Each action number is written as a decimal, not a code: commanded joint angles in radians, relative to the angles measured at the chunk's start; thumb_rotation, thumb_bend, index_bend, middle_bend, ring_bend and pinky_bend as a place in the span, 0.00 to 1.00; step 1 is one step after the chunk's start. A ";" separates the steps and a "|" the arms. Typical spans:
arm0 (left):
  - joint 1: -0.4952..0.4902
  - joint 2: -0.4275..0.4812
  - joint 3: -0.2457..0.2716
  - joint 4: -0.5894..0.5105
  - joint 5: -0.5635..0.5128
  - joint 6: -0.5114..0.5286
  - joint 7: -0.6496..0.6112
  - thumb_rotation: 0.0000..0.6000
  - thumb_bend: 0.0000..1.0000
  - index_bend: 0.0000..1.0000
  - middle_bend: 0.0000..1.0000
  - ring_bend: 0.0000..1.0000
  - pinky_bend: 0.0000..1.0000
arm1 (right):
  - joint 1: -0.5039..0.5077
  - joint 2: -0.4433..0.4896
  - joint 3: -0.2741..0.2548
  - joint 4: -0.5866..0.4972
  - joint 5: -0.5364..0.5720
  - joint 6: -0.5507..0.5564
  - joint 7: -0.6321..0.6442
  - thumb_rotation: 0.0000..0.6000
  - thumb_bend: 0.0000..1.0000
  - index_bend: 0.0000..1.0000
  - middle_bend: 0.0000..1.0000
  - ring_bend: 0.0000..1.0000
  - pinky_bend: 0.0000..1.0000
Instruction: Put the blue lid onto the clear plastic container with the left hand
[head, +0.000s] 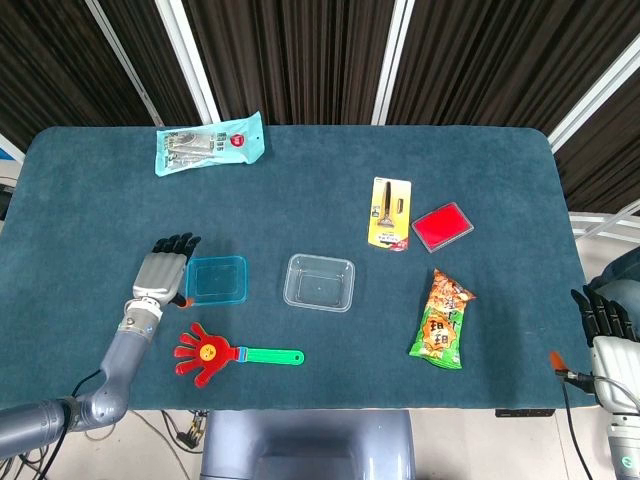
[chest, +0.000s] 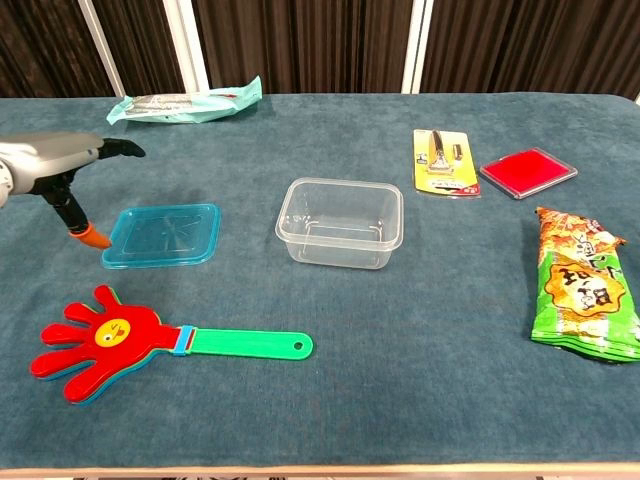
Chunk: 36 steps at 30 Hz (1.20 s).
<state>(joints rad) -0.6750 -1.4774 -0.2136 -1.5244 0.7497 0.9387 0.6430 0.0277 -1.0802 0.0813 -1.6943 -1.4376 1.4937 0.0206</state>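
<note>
The blue lid (head: 216, 279) (chest: 162, 235) lies flat on the table, left of the clear plastic container (head: 319, 282) (chest: 341, 222), which stands upright and empty. My left hand (head: 163, 271) (chest: 58, 165) hovers just left of the lid, fingers stretched forward and apart, holding nothing. Its orange-tipped thumb (chest: 90, 235) points down at the lid's left edge; I cannot tell whether it touches. My right hand (head: 606, 332) stays at the table's right edge, only partly in view, holding nothing.
A red toy hand clapper with a green handle (head: 231, 352) (chest: 150, 342) lies just in front of the lid. A teal packet (head: 209, 143) is at the back left. A yellow carded tool (head: 390, 212), red pad (head: 441, 226) and green snack bag (head: 443, 320) lie to the right.
</note>
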 joint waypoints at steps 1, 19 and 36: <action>-0.034 0.005 0.011 -0.016 -0.051 -0.013 0.045 1.00 0.01 0.05 0.03 0.00 0.06 | 0.000 -0.001 0.000 0.000 0.000 -0.001 0.000 1.00 0.34 0.00 0.01 0.00 0.00; -0.118 -0.032 0.073 -0.001 -0.166 -0.015 0.096 1.00 0.01 0.06 0.06 0.00 0.05 | -0.002 -0.003 0.003 0.003 0.013 -0.004 0.002 1.00 0.34 0.00 0.01 0.00 0.00; -0.158 -0.096 0.087 0.091 -0.176 -0.013 0.082 1.00 0.01 0.07 0.08 0.00 0.05 | 0.000 -0.003 0.007 -0.001 0.026 -0.013 -0.004 1.00 0.34 0.00 0.01 0.00 0.00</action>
<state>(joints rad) -0.8322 -1.5722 -0.1268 -1.4343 0.5750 0.9264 0.7239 0.0274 -1.0829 0.0882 -1.6950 -1.4115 1.4809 0.0164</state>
